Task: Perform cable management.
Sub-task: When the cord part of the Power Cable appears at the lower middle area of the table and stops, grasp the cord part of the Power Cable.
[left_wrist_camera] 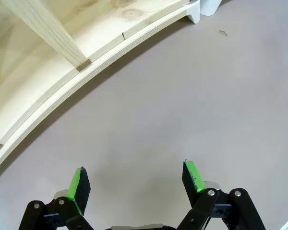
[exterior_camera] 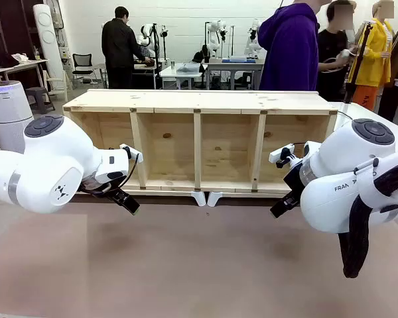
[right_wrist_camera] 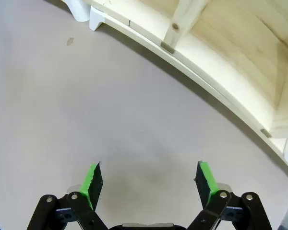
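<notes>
A long wooden shelf (exterior_camera: 199, 101) lies on its side across the table, its open compartments facing me. A thin black line that may be the cable (exterior_camera: 345, 116) curves off the shelf's right end; it is too small to follow. My left gripper (exterior_camera: 129, 203) hangs low in front of the shelf's left part. In the left wrist view the left gripper (left_wrist_camera: 137, 179) is open over bare tabletop, holding nothing. My right gripper (exterior_camera: 279, 208) hangs in front of the shelf's right part. In the right wrist view the right gripper (right_wrist_camera: 151, 181) is open as well, holding nothing.
White feet (exterior_camera: 207, 198) stick out under the shelf's middle. A person in a purple hoodie (exterior_camera: 290, 46) stands behind the shelf at the far side. The brown tabletop (exterior_camera: 186, 265) stretches bare between the arms and the front edge.
</notes>
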Available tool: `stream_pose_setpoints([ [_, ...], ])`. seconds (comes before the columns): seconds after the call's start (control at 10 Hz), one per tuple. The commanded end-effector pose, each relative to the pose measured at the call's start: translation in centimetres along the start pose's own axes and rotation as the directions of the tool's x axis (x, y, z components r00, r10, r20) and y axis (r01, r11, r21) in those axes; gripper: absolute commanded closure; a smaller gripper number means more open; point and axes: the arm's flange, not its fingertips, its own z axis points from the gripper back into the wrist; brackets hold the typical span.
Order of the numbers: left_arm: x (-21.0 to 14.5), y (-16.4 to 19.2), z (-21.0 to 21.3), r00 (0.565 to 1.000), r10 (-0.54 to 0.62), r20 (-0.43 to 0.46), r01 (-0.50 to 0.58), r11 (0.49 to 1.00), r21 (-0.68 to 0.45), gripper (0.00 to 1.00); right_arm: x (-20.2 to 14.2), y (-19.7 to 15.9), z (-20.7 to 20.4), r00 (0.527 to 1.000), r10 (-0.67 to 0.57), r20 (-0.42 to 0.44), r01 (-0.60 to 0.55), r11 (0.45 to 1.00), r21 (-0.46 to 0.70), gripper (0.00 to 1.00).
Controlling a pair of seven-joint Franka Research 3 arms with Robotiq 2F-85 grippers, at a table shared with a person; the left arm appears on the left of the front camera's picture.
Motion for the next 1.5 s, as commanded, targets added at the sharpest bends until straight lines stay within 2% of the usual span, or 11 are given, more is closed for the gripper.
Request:
stream_pose_setpoints([
  [0.0, 0.0, 0.0, 0.0, 1.0, 0.0, 0.0, 0.0, 1.0, 0.0, 0.0, 0.0, 0.0, 0.0, 1.0, 0.0, 0.0, 0.0, 1.0, 0.0, 0.0],
  [0.9, 0.0, -0.1, 0.0, 1.0, -0.004, 0.0, 0.004, 1.0, 0.0, 0.0, 0.0, 0.0, 0.0, 1.0, 0.001, 0.0, -0.001, 1.0, 0.0, 0.0],
  [1.1, -0.9, 0.6, 2.0, 1.0, -0.002, 0.007, 0.002, 1.0, 0.003, 0.0, -0.8, 0.3, 2.4, 0.999, -0.018, 0.033, 0.019, 0.999, -0.039, 0.0],
  [1.4, -4.4, 0.9, 6.7, 0.998, 0.045, 0.05, -0.047, 0.998, 0.044, 0.0, -4.9, 1.4, 8.2, 0.995, -0.066, 0.077, 0.076, 0.988, -0.134, 0.0],
])
